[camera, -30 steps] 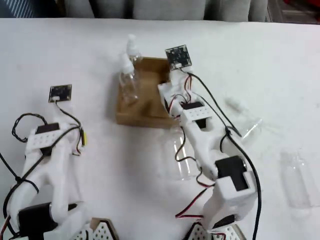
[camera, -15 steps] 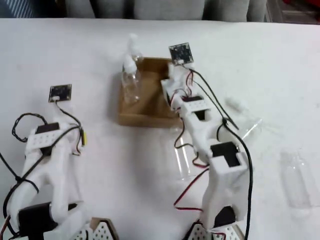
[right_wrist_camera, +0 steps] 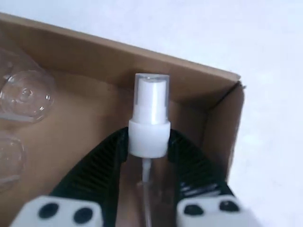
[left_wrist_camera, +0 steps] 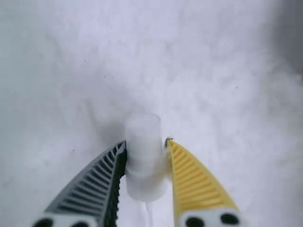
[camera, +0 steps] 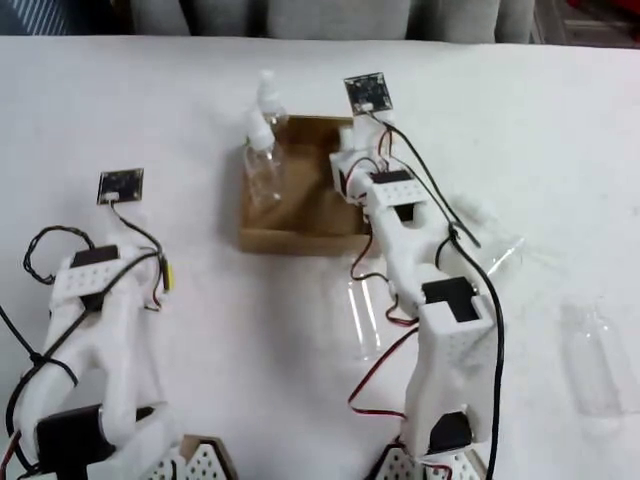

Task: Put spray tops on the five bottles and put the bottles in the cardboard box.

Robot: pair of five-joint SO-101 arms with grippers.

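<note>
The capped bottle point(right_wrist_camera: 149, 127) hangs upright inside the cardboard box point(right_wrist_camera: 94, 54), close to one corner, pinched at its spray-top collar by the right gripper point(right_wrist_camera: 147, 144). It should go straight down until its base rests on the box floor. It must stay clear of the near wall and of the two bottles point(right_wrist_camera: 22, 97) standing by the opposite wall, and only then should the jaws part. The left gripper point(left_wrist_camera: 144, 147) pinches a loose spray top point(left_wrist_camera: 143, 163) over the tabletop point(left_wrist_camera: 227, 71).

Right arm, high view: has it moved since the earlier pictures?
Yes. The right arm has stretched farther over the cardboard box, toward the far edge of the table.
</note>
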